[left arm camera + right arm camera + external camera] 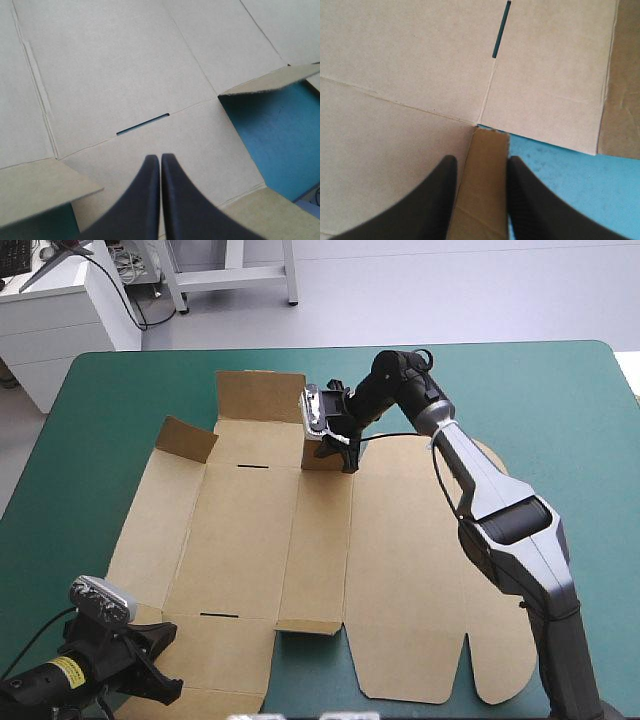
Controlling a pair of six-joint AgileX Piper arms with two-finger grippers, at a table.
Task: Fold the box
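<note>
The brown box point(250, 540) lies as a cut sheet, mostly flat, on the teal-green table point(560, 410). At its far side a narrow flap point(318, 454) stands raised, and my right gripper point(343, 454) reaches down onto it. In the right wrist view the flap point(482, 200) stands between the fingers of that gripper point(481, 159), which are a little apart. My left gripper point(165, 668) hovers over the sheet's near left corner. Its view shows the gripper point(160, 157) shut and empty above the near wall panel point(200, 145), just short of a slot point(142, 125).
A far wall panel point(258, 395) and a corner flap point(185, 438) tilt up at the far left. A near flap point(308, 624) is slightly lifted. The wide lid part point(420, 570) lies flat under the right arm. Bare teal-green cover point(280, 130) shows beside the near wall.
</note>
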